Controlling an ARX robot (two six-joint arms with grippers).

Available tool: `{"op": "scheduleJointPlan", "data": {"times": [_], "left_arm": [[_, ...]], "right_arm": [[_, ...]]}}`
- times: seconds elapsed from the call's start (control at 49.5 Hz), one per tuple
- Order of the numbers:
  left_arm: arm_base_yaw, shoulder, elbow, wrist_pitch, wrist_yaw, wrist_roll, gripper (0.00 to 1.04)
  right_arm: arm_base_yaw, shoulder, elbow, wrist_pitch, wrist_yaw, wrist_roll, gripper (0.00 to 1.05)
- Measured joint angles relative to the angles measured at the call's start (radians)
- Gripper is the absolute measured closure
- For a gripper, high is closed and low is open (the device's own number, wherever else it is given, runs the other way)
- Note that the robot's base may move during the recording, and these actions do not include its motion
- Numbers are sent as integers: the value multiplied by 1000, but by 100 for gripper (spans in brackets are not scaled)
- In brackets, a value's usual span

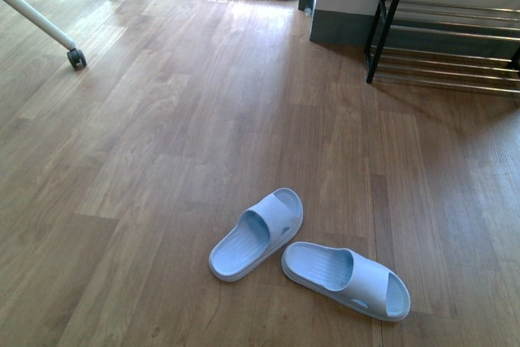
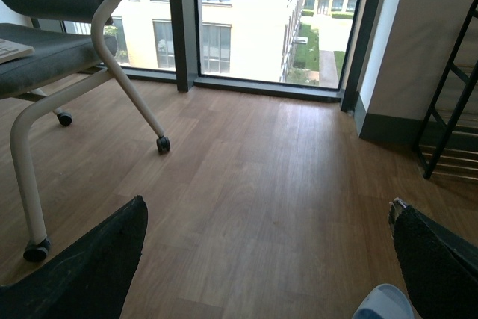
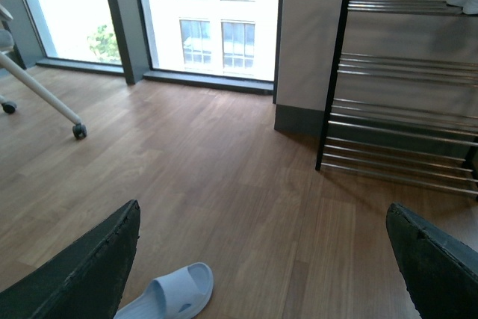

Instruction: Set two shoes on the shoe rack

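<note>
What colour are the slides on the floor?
The slides are pale blue, seen best in the front view.

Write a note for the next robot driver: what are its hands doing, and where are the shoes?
Left hand: open, empty.
Right hand: open, empty.
Left slipper and right slipper: close together on the floor, well short of the rack.
Done: neither slipper is picked up yet.
Left: grab both slippers and set them on the rack's rods.
</note>
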Motion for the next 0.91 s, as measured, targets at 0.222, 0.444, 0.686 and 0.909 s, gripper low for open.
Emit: {"op": "scheduleJointPlan", "data": {"times": [0.222,0.444,0.686,0.909], "left_arm": [[0,0,0,0,1,0,9],[0,0,0,0,2,0,9],[0,0,0,0,2,0,9],[1,0,0,0,1,0,9]], "right_arm": [[0,0,0,0,1,0,9],[0,0,0,0,2,0,9],[0,0,0,0,2,0,9],[0,0,0,0,0,0,9]]}}
